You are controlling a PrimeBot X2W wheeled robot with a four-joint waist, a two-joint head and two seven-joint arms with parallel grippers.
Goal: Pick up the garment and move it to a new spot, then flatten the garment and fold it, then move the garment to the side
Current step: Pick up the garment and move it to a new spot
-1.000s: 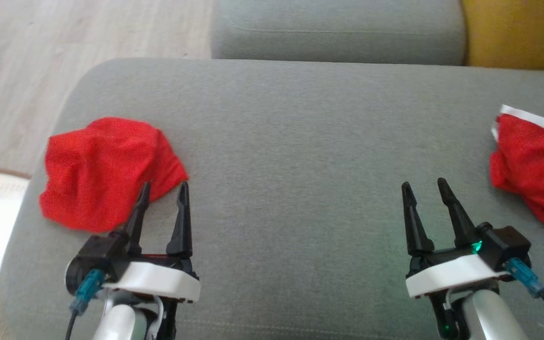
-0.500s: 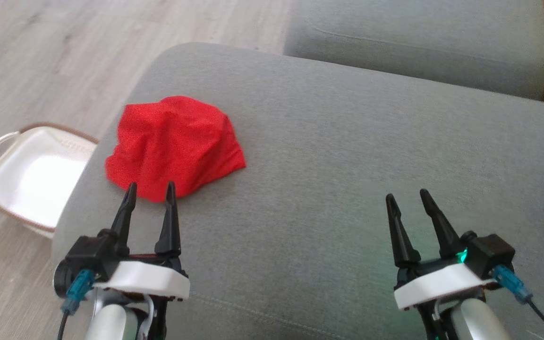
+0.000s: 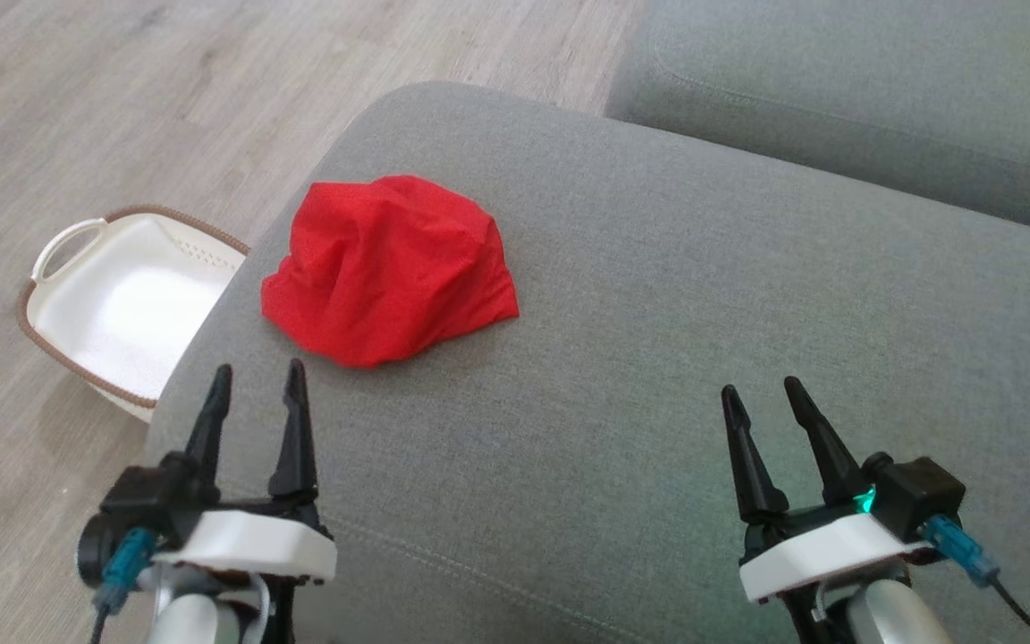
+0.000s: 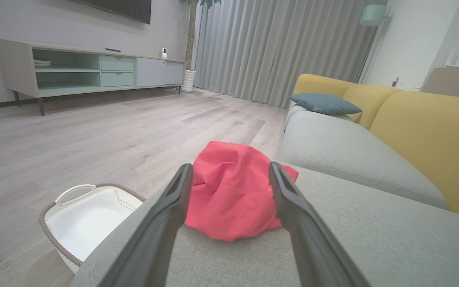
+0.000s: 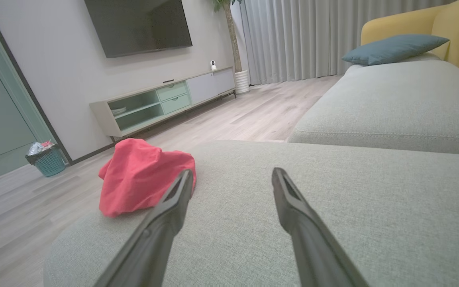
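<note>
Head view with both wrist views. The red garment (image 3: pixel 387 268) lay in a crumpled, domed heap near the left end of the grey seat cushion (image 3: pixel 658 376), resting wholly on the fabric and close to its rounded edge. The left gripper (image 3: pixel 260 367) was poised just short of the heap, its two dark fingers spread wide and holding nothing. In the left wrist view the garment appeared framed between those fingers (image 4: pixel 173 199), beyond their tips and untouched by them. The right gripper (image 3: pixel 759 386) stood well apart to the right over bare cushion, its fingers likewise parted wide and empty. In the right wrist view the garment lay off to the left, its near edge partly hidden behind one fingertip. Whether either gripper touched the cushion beneath it could not be told. A white basket (image 3: pixel 63 243) with a brown woven rim stood on the pale wooden floor (image 3: pixel 122 107) just beside the cushion's left edge, on the garment's side. A second grey cushion (image 3: pixel 837 107) lay behind the first, apart from the garment. The left wrist view showed a yellow backrest (image 4: pixel 424 131) and a blue pillow (image 4: pixel 325 103) on it. A low media cabinet (image 4: pixel 74 71) stood along the far wall, with grey curtains (image 4: pixel 273 48) beside it.
</note>
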